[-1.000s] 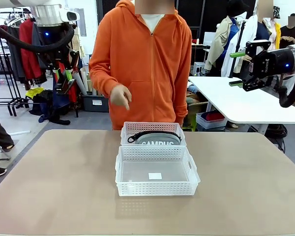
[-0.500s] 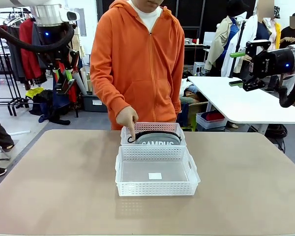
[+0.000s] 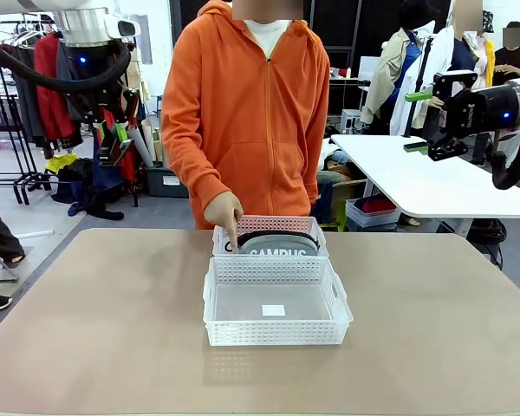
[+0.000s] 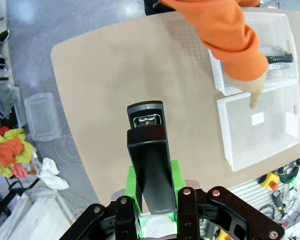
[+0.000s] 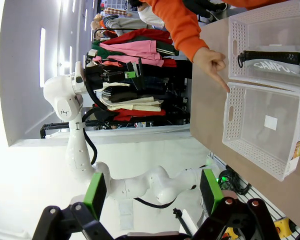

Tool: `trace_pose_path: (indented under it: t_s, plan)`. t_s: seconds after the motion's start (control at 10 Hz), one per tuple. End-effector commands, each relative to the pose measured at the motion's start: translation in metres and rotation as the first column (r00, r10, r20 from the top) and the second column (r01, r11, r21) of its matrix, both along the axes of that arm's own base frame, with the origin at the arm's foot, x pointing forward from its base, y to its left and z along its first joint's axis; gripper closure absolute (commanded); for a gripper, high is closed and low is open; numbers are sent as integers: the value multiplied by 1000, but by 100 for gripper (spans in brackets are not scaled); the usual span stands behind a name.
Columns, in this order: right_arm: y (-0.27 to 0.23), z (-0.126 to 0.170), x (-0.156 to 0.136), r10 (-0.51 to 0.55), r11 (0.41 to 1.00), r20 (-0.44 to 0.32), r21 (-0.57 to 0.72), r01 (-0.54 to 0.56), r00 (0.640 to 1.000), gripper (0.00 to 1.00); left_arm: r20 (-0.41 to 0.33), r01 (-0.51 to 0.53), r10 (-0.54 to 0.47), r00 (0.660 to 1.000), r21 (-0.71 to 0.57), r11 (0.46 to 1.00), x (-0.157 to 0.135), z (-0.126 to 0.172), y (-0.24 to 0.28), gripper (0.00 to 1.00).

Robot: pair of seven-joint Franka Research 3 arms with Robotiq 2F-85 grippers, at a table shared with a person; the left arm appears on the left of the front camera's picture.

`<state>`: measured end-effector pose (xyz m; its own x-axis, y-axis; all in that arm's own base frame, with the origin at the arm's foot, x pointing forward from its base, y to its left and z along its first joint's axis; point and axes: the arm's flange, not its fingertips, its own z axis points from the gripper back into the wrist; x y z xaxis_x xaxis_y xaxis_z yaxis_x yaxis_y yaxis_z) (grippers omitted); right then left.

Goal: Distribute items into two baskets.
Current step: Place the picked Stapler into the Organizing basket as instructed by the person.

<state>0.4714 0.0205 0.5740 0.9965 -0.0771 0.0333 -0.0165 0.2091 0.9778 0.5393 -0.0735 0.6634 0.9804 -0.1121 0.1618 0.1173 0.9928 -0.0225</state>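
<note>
The left claw (image 4: 151,200) is clamped tight on the small black stapler (image 4: 149,155), held high above the counter (image 3: 95,321) at about 10 o'clock from the baskets; the right claw (image 5: 152,192) hangs wide apart with nothing in it, up at 2 o'clock. The grey pencil case (image 3: 282,244) lies in the far basket (image 3: 269,224), so the near basket (image 3: 276,270), bare but for a white label on its floor, looks like the stapler's place. The person's hand (image 3: 224,211) points a finger down at the near left corner of the far basket, just by the seam between the two. A good drop would bring the stapler over the middle of the near basket, lower it inside the lattice rim and only then let go. Open counter lies broad at 9 and 3 o'clock; the tight spot is at 12, where the hand and the touching rims crowd.
</note>
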Motion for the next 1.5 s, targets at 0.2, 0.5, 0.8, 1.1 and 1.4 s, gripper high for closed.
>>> trace_pose_path:
  t_s: [0.2, 0.5, 0.8, 1.1, 1.4]
  plan:
    - [0, 3, -1, 0, 1000, 7, -2, 0, 1000, 0, -11, 243, -244, 970, 133, 961, -14, 7, -17, 100]
    - [0, 3, -1, 0, 1000, 7, -2, 0, 1000, 0, 27, 575, -592, 806, 205, 792, -33, 20, -43, 100]
    - [0, 3, -1, 0, 1000, 7, -2, 0, 1000, 0, 64, 780, -809, 584, 233, 581, -50, 29, -55, 100]
    - [0, 3, -1, 0, 1000, 7, -2, 0, 1000, 0, 80, 874, -913, 399, 267, 405, -64, 38, -69, 100]
    - [0, 3, -1, 0, 1000, 7, -2, 0, 1000, 0, 34, 894, -935, 354, 281, 349, -84, 39, -115, 100]
